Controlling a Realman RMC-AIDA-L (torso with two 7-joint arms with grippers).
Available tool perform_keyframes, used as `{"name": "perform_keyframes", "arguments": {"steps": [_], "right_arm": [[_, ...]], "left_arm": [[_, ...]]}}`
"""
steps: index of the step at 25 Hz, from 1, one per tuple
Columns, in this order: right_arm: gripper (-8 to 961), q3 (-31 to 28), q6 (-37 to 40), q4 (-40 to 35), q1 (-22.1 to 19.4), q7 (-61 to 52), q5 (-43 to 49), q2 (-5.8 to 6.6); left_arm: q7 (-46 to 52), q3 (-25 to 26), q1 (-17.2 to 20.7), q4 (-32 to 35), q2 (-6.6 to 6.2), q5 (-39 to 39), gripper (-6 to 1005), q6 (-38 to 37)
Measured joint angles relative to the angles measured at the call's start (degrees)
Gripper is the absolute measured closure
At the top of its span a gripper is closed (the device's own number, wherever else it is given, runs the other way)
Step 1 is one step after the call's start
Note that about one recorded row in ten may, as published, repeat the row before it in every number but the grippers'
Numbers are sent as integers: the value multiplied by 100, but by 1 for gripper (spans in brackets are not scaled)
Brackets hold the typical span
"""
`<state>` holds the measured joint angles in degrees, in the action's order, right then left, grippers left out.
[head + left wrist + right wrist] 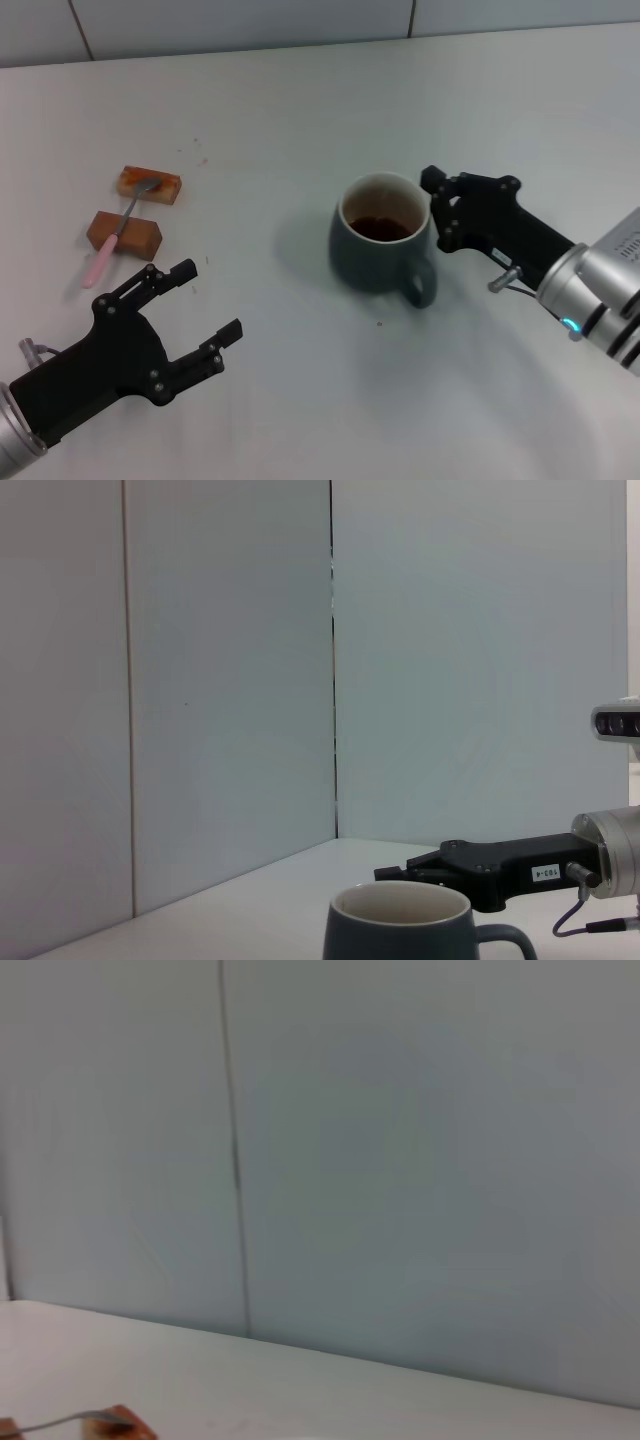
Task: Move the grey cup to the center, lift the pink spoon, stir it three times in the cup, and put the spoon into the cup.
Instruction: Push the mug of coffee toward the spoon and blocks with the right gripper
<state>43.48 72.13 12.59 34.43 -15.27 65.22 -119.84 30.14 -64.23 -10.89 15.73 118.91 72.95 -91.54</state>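
The grey cup (pixel 383 248) stands upright near the middle of the table with dark liquid inside and its handle toward me. It also shows in the left wrist view (pixel 400 930). My right gripper (pixel 438 210) is shut just to the right of the cup's rim, holding nothing, and it shows behind the cup in the left wrist view (pixel 425 868). The pink spoon (pixel 101 262) lies at the far left across two brown blocks, its metal bowl on the farther block. Its metal end shows in the right wrist view (pixel 70 1422). My left gripper (pixel 208 300) is open and empty at the lower left, right of the spoon.
Two brown blocks (pixel 149 183) (pixel 124 232) hold up the spoon on the white table (pixel 300 120). A pale panelled wall (pixel 250 20) runs along the table's far edge.
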Motion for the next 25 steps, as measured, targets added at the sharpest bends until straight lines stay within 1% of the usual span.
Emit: {"name": "perform_keyframes", "arguments": {"steps": [2,8,12,17,21,22,23,25], "right_arm": [[938,-37,-38,71,145,-1,99,-5],[939,-91,-189,216,389,-6,172,-5],[938,-105,-254,244,518,-163,376,-4],[939,-174,-268,240,561,-240,515,-4],[939,-341,-169,209,472,-238,522,-3],[939,-476,110,158,279,-208,523,4],[939,-476,110,158,279,-208,523,4],[938,-508,582,41,15,-200,570,19]], "left_arm": [[0,2,8,0,0,0,198,-23],[0,7,8,0,0,0,198,-33],[0,8,4,0,0,0,198,-42],[0,8,0,0,0,0,198,-65],[0,7,-1,0,0,0,198,-67],[0,8,-1,0,0,0,198,-67],[0,8,-1,0,0,0,198,-67],[-37,7,-6,0,-3,0,198,-64]]}}
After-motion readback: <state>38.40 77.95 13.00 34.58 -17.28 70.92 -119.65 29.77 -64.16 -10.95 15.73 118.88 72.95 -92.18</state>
